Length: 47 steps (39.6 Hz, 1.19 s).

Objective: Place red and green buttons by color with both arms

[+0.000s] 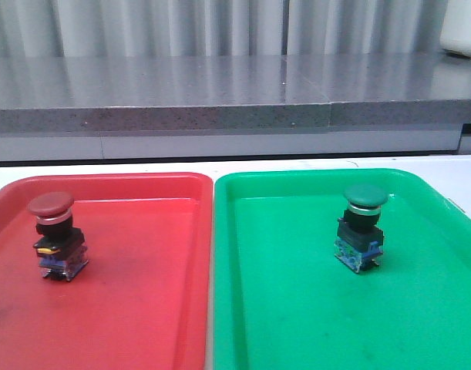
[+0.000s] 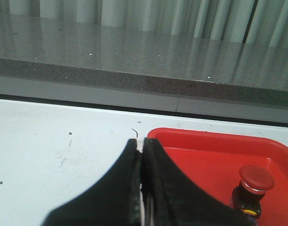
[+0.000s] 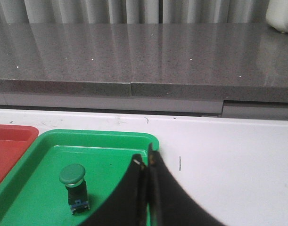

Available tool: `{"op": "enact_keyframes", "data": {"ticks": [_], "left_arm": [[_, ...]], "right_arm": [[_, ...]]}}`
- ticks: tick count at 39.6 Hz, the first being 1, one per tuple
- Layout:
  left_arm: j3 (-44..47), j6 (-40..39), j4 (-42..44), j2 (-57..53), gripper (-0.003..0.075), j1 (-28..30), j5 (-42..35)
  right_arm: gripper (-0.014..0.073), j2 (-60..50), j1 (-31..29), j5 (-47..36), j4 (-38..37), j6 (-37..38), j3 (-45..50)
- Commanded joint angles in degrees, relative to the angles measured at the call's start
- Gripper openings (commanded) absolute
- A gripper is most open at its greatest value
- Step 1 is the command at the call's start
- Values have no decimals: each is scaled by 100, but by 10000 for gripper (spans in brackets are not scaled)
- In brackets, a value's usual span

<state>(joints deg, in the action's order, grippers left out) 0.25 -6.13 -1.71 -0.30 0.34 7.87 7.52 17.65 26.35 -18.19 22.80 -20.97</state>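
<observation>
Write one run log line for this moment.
red button: upright in red tray | green button: upright in green tray | left gripper: shut, empty | right gripper: shut, empty

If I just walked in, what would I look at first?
Two bright trays side by side: a red tray on the left and a green tray on the right. A red button stands upright in the red one and a green button in the green one, so the colors match. Both grippers, left and right, are shut and hold nothing.
</observation>
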Motion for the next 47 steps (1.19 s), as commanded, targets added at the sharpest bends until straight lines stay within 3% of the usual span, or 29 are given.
{"op": "enact_keyframes", "data": {"ticks": [1, 7, 16, 24, 28, 47], "left_arm": [[129, -57, 6, -95, -20, 1, -502], [129, -57, 6, -95, -20, 1, -502], [129, -57, 6, -95, -20, 1, -502], [129, -57, 6, -95, -20, 1, -502], [129, -57, 6, -95, -20, 1, -502], [129, -57, 6, -95, -20, 1, -502]], "right_arm": [[-118, 59, -30, -399, -143, -110, -71], [-118, 22, -255, -726, 652, -1196, 311], [-118, -411, -1344, -1767, 1650, -2341, 1303], [-118, -914, -1933, -1707, 2139, -2361, 1920], [-118, -906, -1935, -1978, 2139, -2355, 2244], [-118, -906, -1935, -1833, 2134, -2355, 2217]]}}
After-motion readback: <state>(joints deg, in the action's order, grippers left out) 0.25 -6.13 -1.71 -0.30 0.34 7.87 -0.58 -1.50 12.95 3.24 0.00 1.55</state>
